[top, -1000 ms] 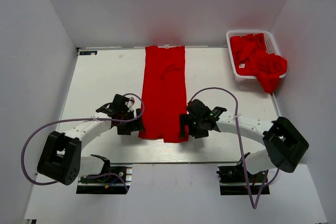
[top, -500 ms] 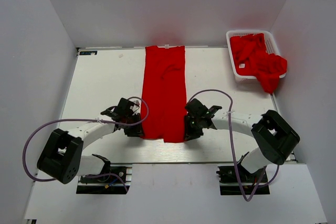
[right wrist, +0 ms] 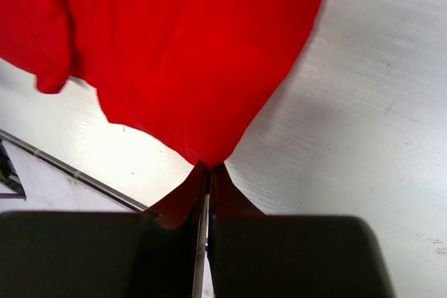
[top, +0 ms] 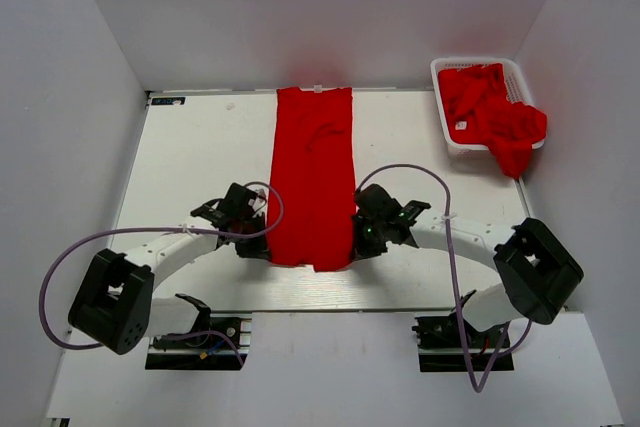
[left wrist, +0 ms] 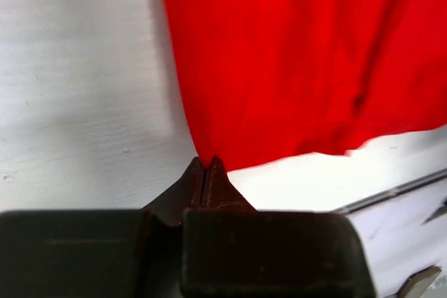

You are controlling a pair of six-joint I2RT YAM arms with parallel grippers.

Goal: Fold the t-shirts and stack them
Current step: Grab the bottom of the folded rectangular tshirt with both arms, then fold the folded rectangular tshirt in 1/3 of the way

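T-shirt [top: 312,182] stretches near-to-far; my left tool [left wrist: 207,164] and right tool [right wrist: 209,167] pinch its two near corners.

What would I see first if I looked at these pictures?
A long bright red t-shirt lies down the middle of the white table. The left gripper and right gripper each pinch one of its near corners. At the far right, a white basket spills over with more red shirts.

Bare table [top: 200,157] flanks shirt [top: 313,167]; basket [top: 470,61] far right.
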